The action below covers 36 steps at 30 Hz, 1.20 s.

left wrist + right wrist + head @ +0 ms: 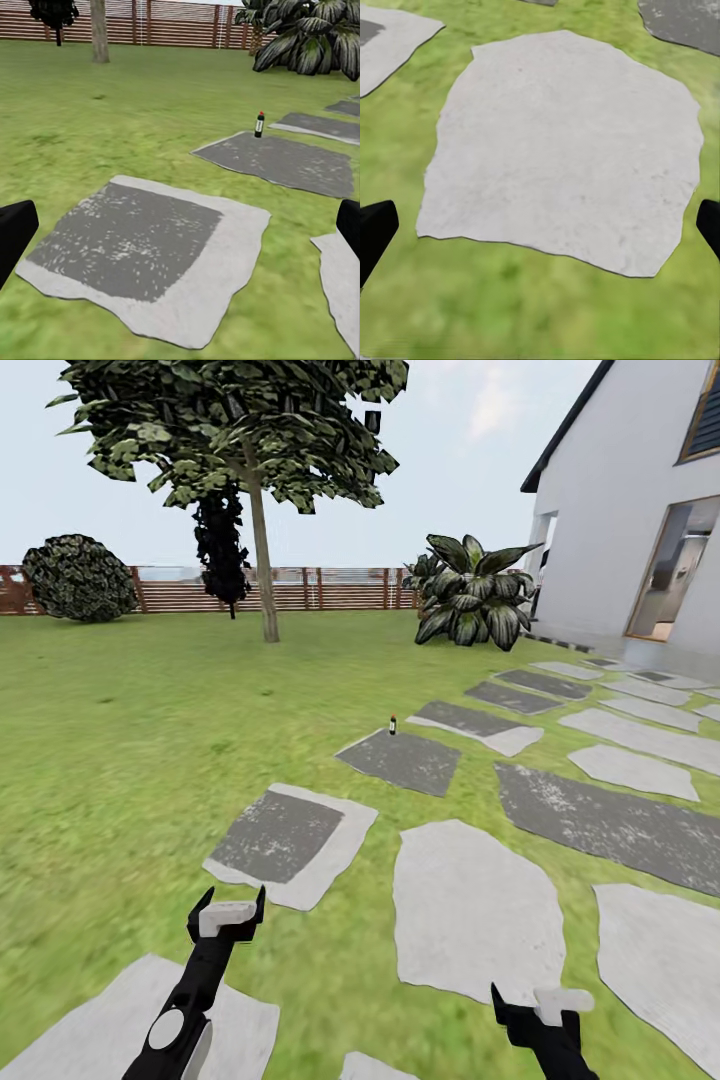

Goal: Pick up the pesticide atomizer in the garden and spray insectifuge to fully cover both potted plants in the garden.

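Note:
The pesticide atomizer (392, 725), a small dark bottle with a red top and a white label, stands upright at the edge of a dark stepping stone (400, 760) out on the garden lawn. It also shows in the left wrist view as the atomizer (259, 124), well beyond the fingers. My left gripper (229, 909) is open and empty, low over the grass, a couple of stones short of the bottle. My right gripper (536, 1002) is open and empty too, above a pale stone (562, 142). The potted plants are in view by the white house.
A tree (262, 540) and a round bush (78, 577) stand before the brown slatted fence (300, 590). A large striped spiky plant (470, 600) grows by the white house (640, 510). Stepping stones (610, 820) run toward the house door.

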Tool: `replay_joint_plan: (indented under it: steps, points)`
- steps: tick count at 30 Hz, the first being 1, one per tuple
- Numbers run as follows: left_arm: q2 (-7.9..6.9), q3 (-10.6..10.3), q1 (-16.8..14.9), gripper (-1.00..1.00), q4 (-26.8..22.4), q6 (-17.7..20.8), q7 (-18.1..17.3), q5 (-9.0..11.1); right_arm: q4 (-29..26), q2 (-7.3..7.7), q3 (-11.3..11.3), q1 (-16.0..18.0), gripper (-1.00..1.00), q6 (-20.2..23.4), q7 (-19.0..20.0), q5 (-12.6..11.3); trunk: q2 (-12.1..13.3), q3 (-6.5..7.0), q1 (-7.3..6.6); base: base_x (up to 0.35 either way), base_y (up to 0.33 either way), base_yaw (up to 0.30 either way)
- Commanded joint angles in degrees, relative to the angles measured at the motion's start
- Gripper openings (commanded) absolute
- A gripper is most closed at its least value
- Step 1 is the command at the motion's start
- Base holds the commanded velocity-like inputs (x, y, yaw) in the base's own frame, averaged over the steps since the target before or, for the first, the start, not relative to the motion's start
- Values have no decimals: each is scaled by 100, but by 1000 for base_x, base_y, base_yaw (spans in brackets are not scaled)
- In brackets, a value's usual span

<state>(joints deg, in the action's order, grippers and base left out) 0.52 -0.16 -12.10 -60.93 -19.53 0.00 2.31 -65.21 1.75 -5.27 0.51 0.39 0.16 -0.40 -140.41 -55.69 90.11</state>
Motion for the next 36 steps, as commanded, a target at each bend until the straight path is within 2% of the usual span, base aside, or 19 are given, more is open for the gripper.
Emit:
replay_joint_plan:
  steps: [1, 36]
  points:
    - [1, -2, -2, 100, 2, -15, 0, 24, -5, 1, -1, 2, 100, 4, 2, -4, -2, -5, 2, 339, 0, 0]
    - [1, -2, -2, 100, 2, -15, 0, 24, -9, 0, -1, 2, 100, 14, 28, -4, -2, -5, 2, 339, 0, 0]
